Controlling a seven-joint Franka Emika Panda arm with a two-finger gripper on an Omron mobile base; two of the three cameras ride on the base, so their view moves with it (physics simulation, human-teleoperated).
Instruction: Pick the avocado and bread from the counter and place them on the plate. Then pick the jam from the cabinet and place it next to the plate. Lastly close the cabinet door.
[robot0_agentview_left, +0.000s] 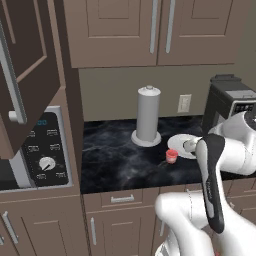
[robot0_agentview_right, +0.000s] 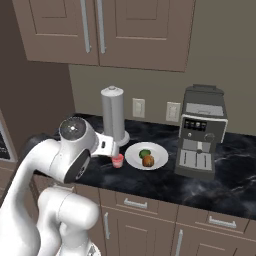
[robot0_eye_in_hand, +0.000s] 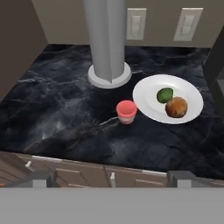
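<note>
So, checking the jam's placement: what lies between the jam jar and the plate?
Nothing: in the hand view a narrow strip of bare black counter separates the jam jar from the plate's rim.

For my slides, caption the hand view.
Jam stands on the counter beside the plate holding avocado and bread.

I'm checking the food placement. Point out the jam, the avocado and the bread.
jam (robot0_eye_in_hand: 126, 111): hand view, side of the jar, on the counter beside the plate.
avocado (robot0_eye_in_hand: 165, 95): hand view, its top, on the plate.
bread (robot0_eye_in_hand: 176, 107): hand view, its top, on the plate.
</note>
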